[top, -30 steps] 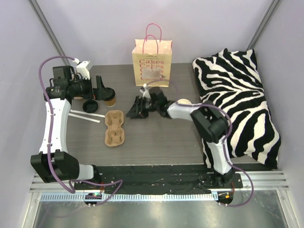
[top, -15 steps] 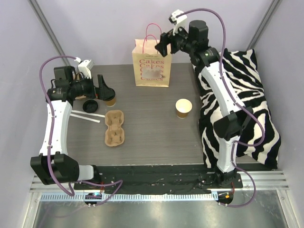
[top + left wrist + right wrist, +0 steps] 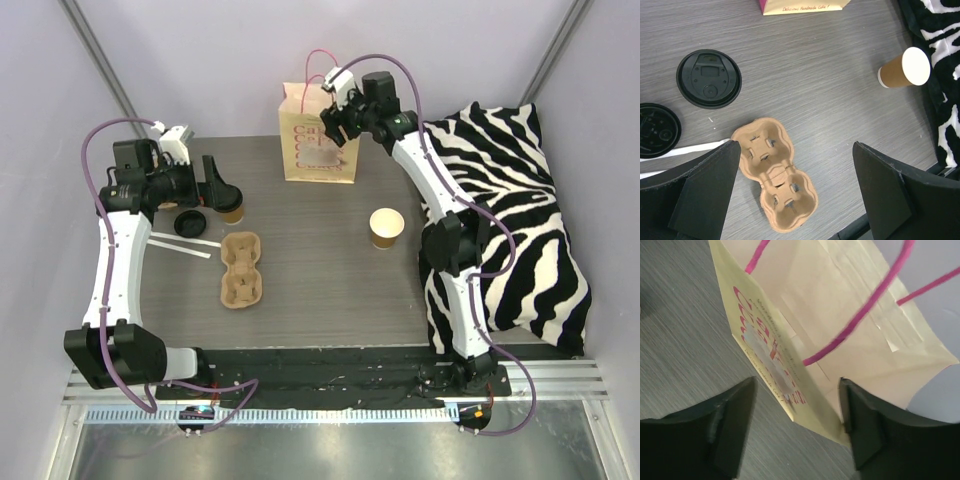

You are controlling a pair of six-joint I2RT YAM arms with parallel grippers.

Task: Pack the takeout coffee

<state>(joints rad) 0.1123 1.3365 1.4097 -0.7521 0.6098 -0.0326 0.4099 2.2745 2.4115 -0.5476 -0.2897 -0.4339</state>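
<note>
A lidded brown coffee cup (image 3: pixel 232 208) stands at the left; the left wrist view shows its black lid (image 3: pixel 709 78) from above. An open cup (image 3: pixel 386 227) stands right of centre, also in the left wrist view (image 3: pixel 902 67). A two-slot cardboard carrier (image 3: pixel 241 270) lies empty on the table (image 3: pixel 775 175). The cream "Cakes" paper bag (image 3: pixel 318 140) stands open at the back. My left gripper (image 3: pixel 215 185) is open and empty above the lidded cup (image 3: pixel 796 147). My right gripper (image 3: pixel 333 120) is open at the bag's top right; its jaws straddle the bag's front wall (image 3: pixel 797 385).
A loose black lid (image 3: pixel 190 222) lies left of the lidded cup (image 3: pixel 655 130). Two white strips (image 3: pixel 180 243) lie beside the carrier. A zebra-print pillow (image 3: pixel 510 220) fills the table's right side.
My right arm rose from the table's middle to high above the bag, then came down to the bag's top right edge. The left arm has barely moved.
</note>
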